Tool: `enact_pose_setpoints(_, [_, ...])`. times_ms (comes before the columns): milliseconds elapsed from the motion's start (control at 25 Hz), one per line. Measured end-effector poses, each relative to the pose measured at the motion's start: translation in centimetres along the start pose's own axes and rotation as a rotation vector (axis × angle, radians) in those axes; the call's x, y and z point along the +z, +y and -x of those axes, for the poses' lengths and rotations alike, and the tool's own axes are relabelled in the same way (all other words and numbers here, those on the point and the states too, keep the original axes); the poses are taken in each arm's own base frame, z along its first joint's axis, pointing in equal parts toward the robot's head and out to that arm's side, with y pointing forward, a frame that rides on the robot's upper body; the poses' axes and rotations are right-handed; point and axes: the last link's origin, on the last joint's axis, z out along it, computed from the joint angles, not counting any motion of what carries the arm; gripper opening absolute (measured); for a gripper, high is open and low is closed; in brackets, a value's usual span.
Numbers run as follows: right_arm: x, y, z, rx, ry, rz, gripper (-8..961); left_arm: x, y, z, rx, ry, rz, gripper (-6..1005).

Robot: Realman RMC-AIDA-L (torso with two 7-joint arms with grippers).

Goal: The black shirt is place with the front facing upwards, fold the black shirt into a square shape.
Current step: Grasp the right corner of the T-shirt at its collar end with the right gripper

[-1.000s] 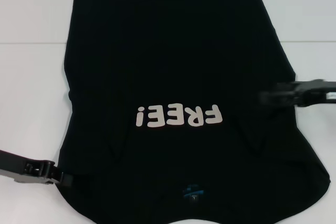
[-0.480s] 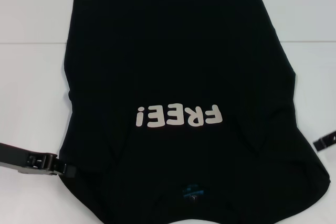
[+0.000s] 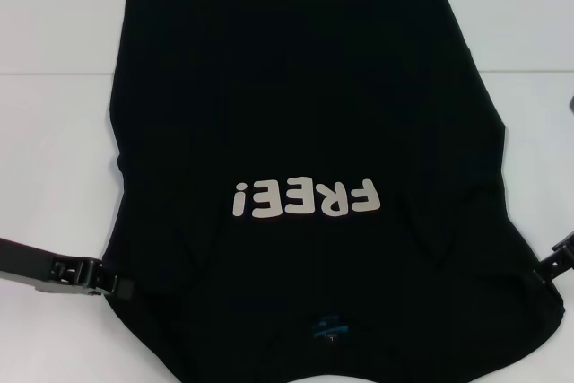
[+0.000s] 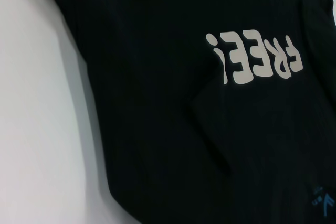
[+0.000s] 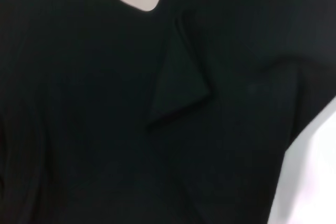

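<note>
The black shirt (image 3: pixel 296 105) lies flat on the white table, front up, with the white "FREE!" lettering (image 3: pixel 305 199) and the small teal neck label (image 3: pixel 327 327) at the near end. Both sleeves are folded in over the body. My left gripper (image 3: pixel 118 289) is low at the shirt's near left edge. My right gripper (image 3: pixel 549 264) is at the shirt's near right edge, mostly out of the picture. The left wrist view shows the shirt (image 4: pixel 157 129) and its lettering (image 4: pixel 254 59). The right wrist view shows the shirt (image 5: pixel 94 145) and a folded sleeve tip (image 5: pixel 176 85).
The white table (image 3: pixel 54 132) shows bare on both sides of the shirt and beyond its far hem. The shirt's near end runs out of the head view.
My right gripper has left the shirt's middle right edge, swung out right and come down to its near right corner. My left gripper has edged right toward the shirt.
</note>
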Motion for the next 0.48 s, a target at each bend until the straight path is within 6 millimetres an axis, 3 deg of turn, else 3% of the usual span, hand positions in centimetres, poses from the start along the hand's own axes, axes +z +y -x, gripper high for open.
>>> enact_pose_setpoints(480, [1.14, 1.02, 0.68, -0.050, 0.050, -0.028, 791, -0.06, -0.08, -0.17, 0.001, 0.001, -0.003, 29])
